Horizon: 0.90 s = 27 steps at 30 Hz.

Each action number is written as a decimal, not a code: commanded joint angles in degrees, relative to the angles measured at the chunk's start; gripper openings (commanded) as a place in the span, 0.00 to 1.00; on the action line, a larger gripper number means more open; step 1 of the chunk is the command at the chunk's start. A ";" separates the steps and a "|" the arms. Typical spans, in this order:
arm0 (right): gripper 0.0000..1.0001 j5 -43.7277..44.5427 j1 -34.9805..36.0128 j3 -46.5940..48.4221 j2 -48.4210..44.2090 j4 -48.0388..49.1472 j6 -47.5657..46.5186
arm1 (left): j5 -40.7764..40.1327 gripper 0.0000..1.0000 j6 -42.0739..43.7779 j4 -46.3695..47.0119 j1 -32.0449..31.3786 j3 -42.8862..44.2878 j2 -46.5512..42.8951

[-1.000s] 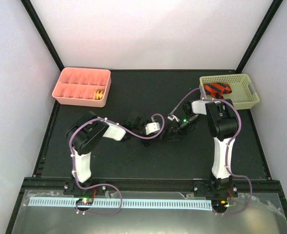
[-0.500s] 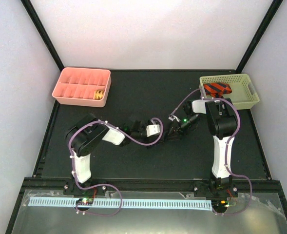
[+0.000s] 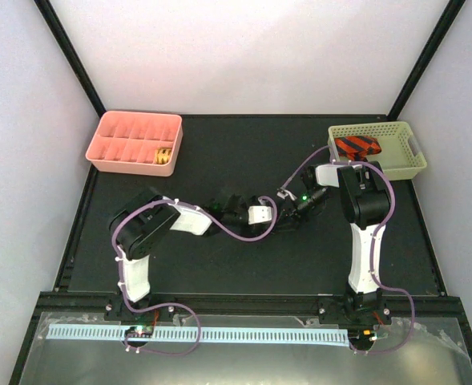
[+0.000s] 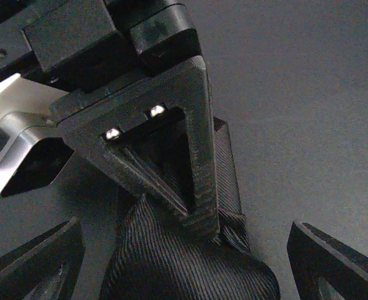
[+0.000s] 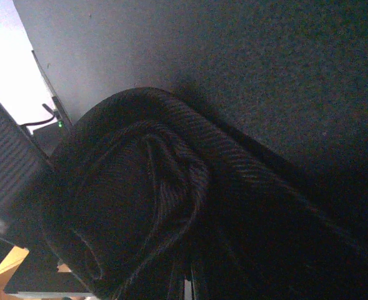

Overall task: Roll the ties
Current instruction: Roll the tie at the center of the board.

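Observation:
A black ribbed tie (image 4: 190,265) lies on the black mat at the table's middle, partly rolled. In the right wrist view its roll (image 5: 134,194) fills most of the frame. My right gripper (image 3: 288,214) is shut on the roll; in the left wrist view its triangular finger (image 4: 193,144) presses on the cloth. My left gripper (image 3: 272,217) is open, its fingertips (image 4: 40,262) wide apart on either side of the tie, right against the right gripper. In the top view the tie is hard to tell from the mat.
A pink divided tray (image 3: 107,144) at the back left holds a rolled yellow tie (image 3: 164,155). A pale green basket (image 3: 400,156) at the back right holds a red and black striped tie (image 3: 356,147). Purple cables loop between the arms.
My left arm has reached to the right, bringing its gripper up to the right gripper and the tie. The right arm has hardly moved.

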 commanded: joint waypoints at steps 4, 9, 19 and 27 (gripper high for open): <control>0.02 7.68 -0.12 -0.25 2.91 0.44 -0.57 | 0.14 0.86 3.73 -8.61 -1.14 6.93 3.98; 0.02 7.69 -0.07 -0.35 2.42 0.21 -0.87 | -3.30 0.80 4.86 -14.97 -1.10 9.12 4.78; 0.04 5.71 -0.05 -0.31 1.07 -0.41 -2.25 | -4.76 0.51 4.59 -15.25 -0.23 6.99 5.04; 0.28 -2.88 -0.88 0.42 -5.00 -6.56 -10.57 | -2.59 0.37 3.19 -16.52 0.85 7.80 5.62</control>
